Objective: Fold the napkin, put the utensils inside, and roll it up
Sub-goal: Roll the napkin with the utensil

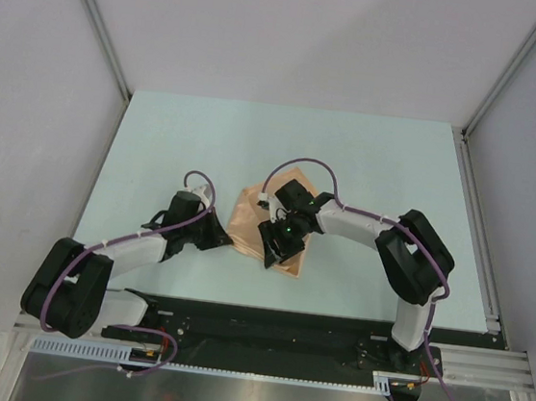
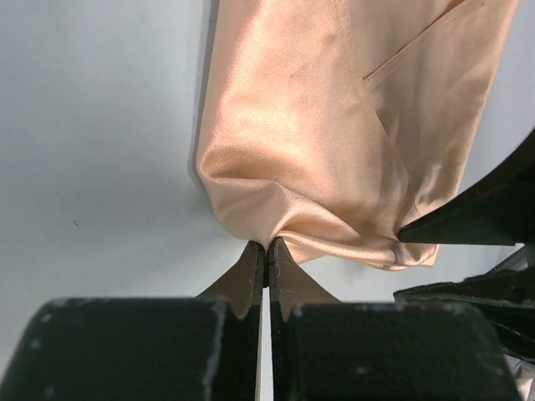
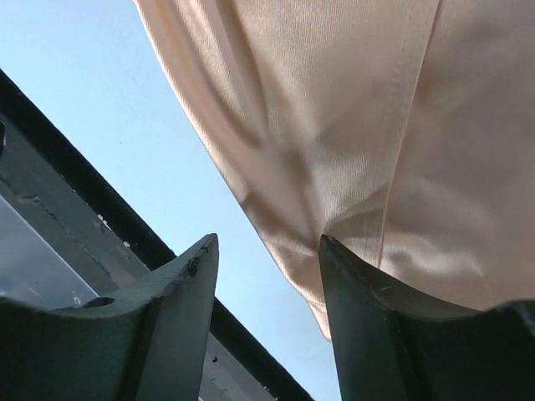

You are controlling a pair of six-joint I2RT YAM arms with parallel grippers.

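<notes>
The peach-orange napkin (image 1: 254, 220) lies bunched and partly folded on the pale table, between the two arms. My left gripper (image 1: 228, 243) is at its near-left edge. In the left wrist view the gripper (image 2: 266, 251) is shut on a pinched fold of the napkin (image 2: 334, 125). My right gripper (image 1: 276, 248) hangs over the napkin's near-right part. In the right wrist view the gripper (image 3: 267, 246) is open, one fingertip (image 3: 330, 251) touching the napkin (image 3: 351, 125), whose edge hangs loose beside it. The utensils are out of view.
The light blue-green table (image 1: 206, 145) extends beyond the cloth on all sides. A black rail (image 1: 282, 328) holding the arm bases runs along the near edge, and shows dark in the right wrist view (image 3: 84, 217). White walls enclose the table.
</notes>
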